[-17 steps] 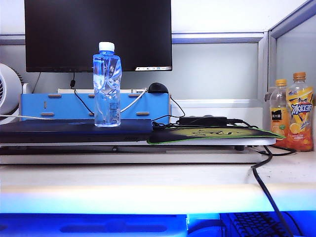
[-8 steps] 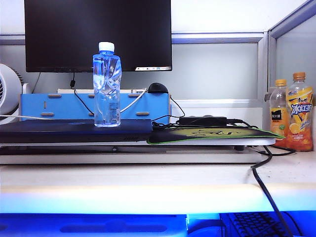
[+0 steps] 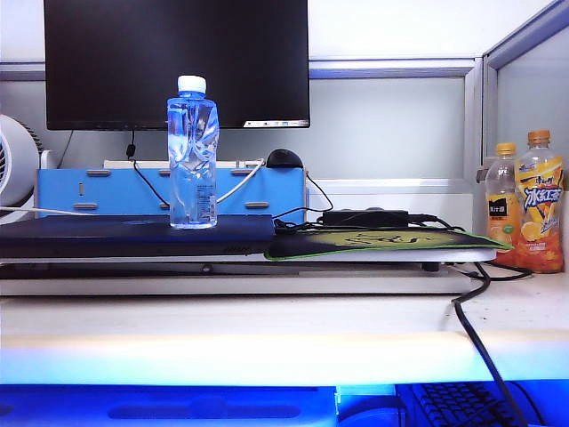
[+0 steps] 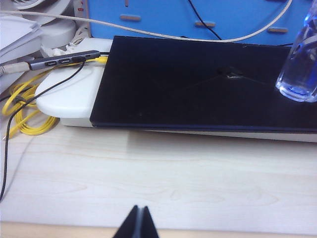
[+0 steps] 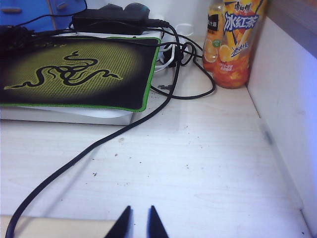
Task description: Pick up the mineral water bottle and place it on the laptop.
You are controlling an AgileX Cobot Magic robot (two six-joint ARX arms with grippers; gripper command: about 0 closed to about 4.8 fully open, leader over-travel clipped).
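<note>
Mineral water bottle (image 3: 192, 153) stands upright on the laptop (image 3: 133, 235), toward the lid's right end, base fully inside the lid edge; nothing touching it. In the left wrist view its base (image 4: 298, 79) sits near the lid's (image 4: 198, 84) far right part, with bare lid between it and the front edge.

Left pincer (image 4: 138, 224) hangs low over the near edge of the worktop (image 4: 158, 173), tips pressed together, closed on nothing; bare wood between it and the laptop's front edge.

Right pincer (image 5: 137, 222) likewise at the near edge, tips close with a narrow slit, holding nothing. A black cable (image 5: 99, 144) crosses the open wood ahead of it. Mouse pad (image 5: 74, 74) overhangs its white support; orange drink bottles (image 5: 233, 44) stand by the side wall.
</note>
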